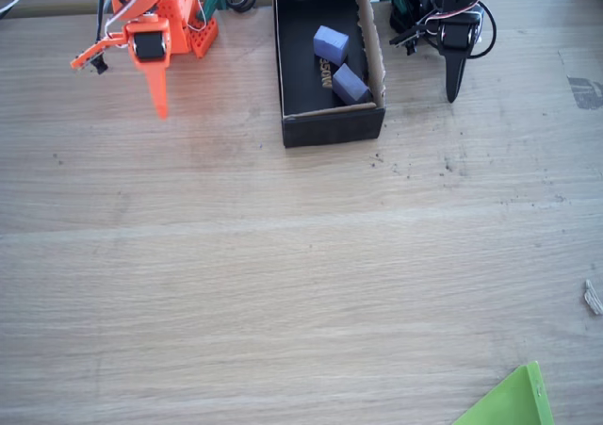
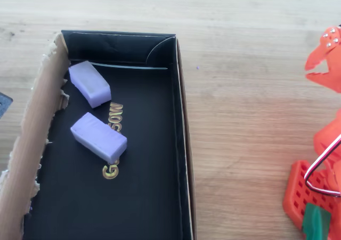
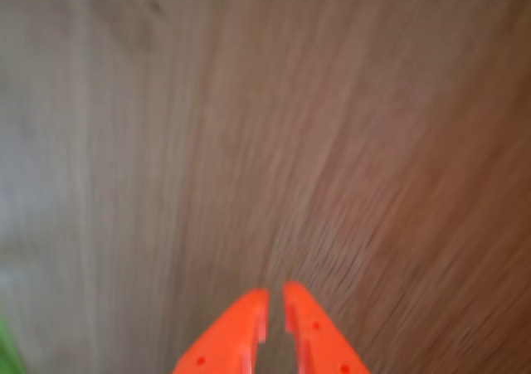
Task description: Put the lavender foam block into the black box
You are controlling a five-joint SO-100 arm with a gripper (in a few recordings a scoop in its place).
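Starting in the fixed view: the orange end effector (image 1: 155,90) is hanging folded close to its base at the top left, its long finger pointing down toward the bench (image 1: 283,284), well apart from the black box (image 1: 330,123). My read is that it is parking clear so nothing gets knocked. Inside the box, two foam pieces are lying near the raw brown cardboard wall (image 1: 372,43): the lavender foam block (image 1: 331,44) farther back and a darker block (image 1: 350,85) nearer the front end. A green sheet corner (image 1: 513,401) is poking in at the bottom right, off on its own.

Moving to the overhead view: the lavender foam block (image 2: 89,83) is resting flat on the black box (image 2: 181,144) floor, close beside the torn brown wall (image 2: 32,139). The darker block (image 2: 99,137) is sitting just beside it, partly covering the gold lettering (image 2: 112,144); the two are near each other, not touching. With the paler block lying inside the walls, I'm judging the placing done.

Now the wrist view: the end effector (image 3: 274,303) is showing both orange tips nearly together, only a thin slit between them, and nothing is gripped. Blurred bench (image 3: 249,125) grain is passing beneath, which suggests the arm is moving, though I cannot tell which way.
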